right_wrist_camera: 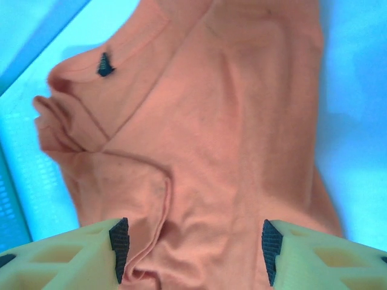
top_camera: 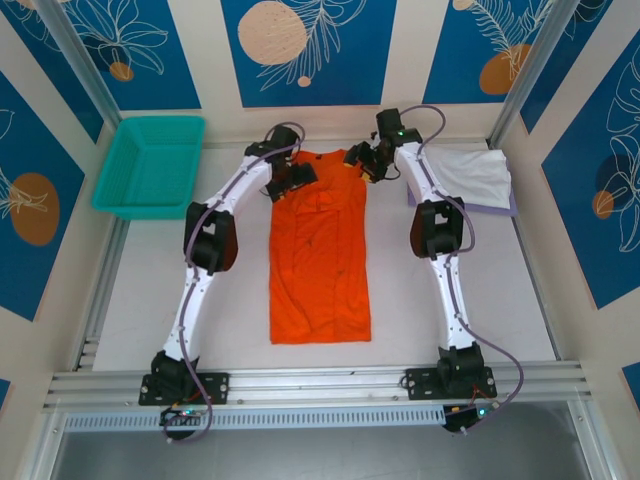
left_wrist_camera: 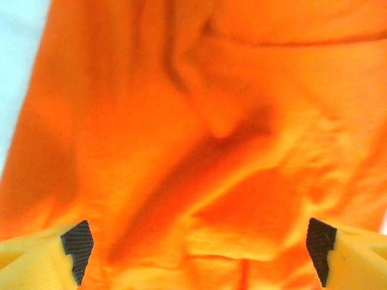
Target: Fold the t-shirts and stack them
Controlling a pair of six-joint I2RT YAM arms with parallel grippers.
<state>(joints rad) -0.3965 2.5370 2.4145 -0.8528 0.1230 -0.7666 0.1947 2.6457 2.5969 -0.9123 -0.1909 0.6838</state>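
Orange t-shirt (top_camera: 320,260) lies flat as a long strip down the middle of the white table (top_camera: 200,330), collar at the far end, hem toward the arm bases. Left gripper (left_wrist_camera: 199,251) hovers over the shirt's upper left, jaws spread wide, rumpled cloth beneath, nothing pinched. Right gripper (right_wrist_camera: 195,244) hangs over the collar end, jaws also apart above bunched cloth. Folded white t-shirt (top_camera: 468,172) sits far right atop what looks like a lavender one (top_camera: 505,211), of which just an edge shows. Teal basket (top_camera: 150,165) stands far left.

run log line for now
orange t-shirt: flat, collar far | left gripper: open above shirt | right gripper: open above shirt | white t-shirt: folded, far right
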